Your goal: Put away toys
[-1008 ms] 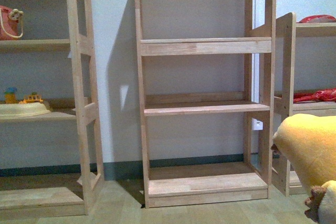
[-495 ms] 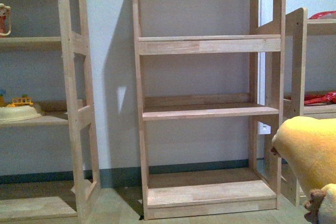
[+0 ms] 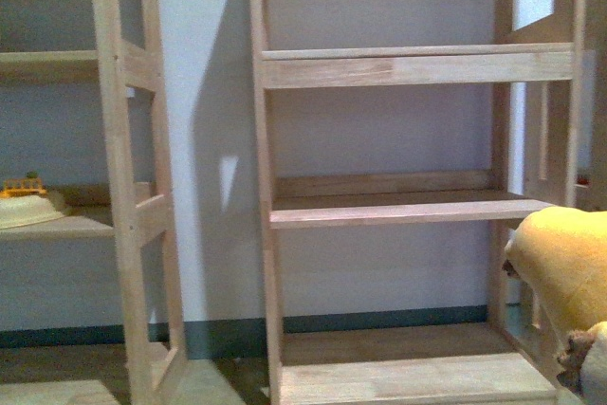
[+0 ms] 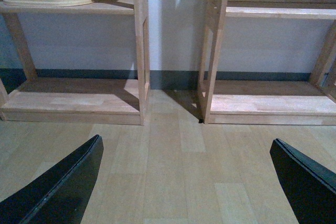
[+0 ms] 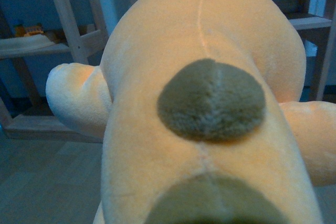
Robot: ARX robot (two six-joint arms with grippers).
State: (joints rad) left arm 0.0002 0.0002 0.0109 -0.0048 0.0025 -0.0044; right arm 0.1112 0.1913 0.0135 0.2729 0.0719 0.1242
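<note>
Wooden shelves [image 3: 403, 208] are standing ahead against the wall [image 3: 213, 92]. The plush toy [image 3: 566, 267] is showing low at our right; we are judging it soft, light and squashy, best pinched deep in its body. Our right tool is hidden, so we cannot tell its state; our left tool [image 4: 186, 141] is hanging spread, empty.

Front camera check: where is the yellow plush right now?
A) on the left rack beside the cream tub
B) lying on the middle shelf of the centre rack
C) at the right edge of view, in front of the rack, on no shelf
C: the yellow plush fills the lower right corner of the front view, overlapping the centre rack without resting on any of its boards.
</note>
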